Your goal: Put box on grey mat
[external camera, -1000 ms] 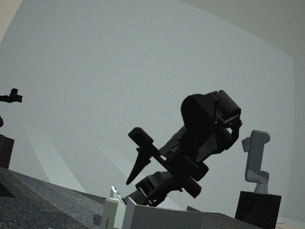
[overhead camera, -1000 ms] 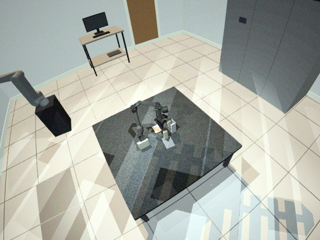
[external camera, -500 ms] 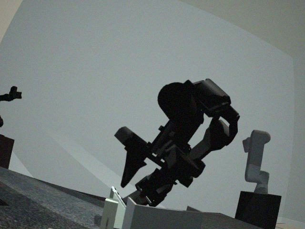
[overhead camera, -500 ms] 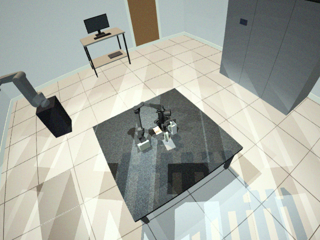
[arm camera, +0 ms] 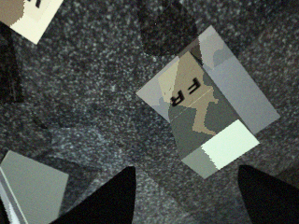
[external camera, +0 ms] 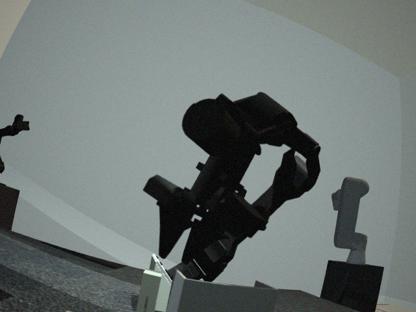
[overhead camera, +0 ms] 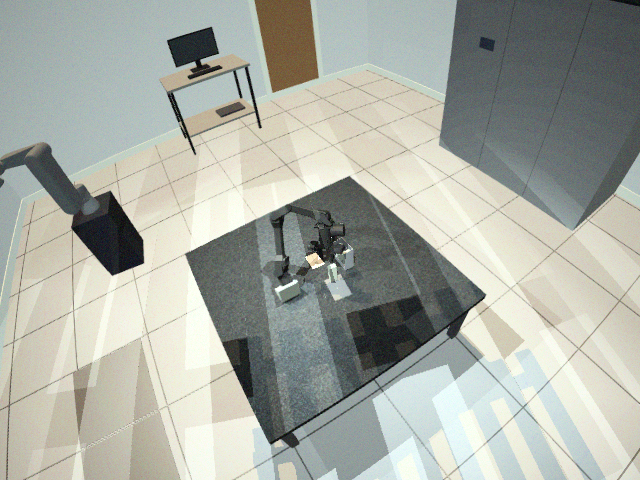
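- "FR" is being displayed on a box (overhead camera: 332,272) (arm camera: 192,109), upper right of the wrist frame, being supported by the mat (overhead camera: 339,291) (arm camera: 243,89).
- Jaws (overhead camera: 322,253) (external camera: 173,259) are being held apart, nothing being grasped.

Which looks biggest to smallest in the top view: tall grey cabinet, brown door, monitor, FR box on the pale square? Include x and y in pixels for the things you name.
1. Grey cabinet (overhead camera: 522,103)
2. Brown door (overhead camera: 286,43)
3. Monitor (overhead camera: 193,47)
4. FR box (overhead camera: 332,272) (arm camera: 193,109)

The cabinet's right edge runs out of frame; the order holds anyway.
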### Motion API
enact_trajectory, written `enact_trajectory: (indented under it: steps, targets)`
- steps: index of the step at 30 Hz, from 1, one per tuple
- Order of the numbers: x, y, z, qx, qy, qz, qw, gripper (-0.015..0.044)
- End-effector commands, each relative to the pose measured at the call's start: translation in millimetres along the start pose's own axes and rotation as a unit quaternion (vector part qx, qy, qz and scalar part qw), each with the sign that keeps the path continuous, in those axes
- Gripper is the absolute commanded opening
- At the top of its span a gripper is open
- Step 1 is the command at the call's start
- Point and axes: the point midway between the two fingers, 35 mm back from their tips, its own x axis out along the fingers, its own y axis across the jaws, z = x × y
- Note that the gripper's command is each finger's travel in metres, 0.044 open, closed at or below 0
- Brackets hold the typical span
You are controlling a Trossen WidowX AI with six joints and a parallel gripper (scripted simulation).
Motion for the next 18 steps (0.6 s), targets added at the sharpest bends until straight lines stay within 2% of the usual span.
enact_trajectory:
  steps: [1,18]
  targets:
    - [0.6,-3.0,-1.4,-0.040,-0.016,0.010,0.999,0.0243]
    - [0.9,-19.0,-12.3,-0.232,-0.097,0.019,0.968,0.0243]
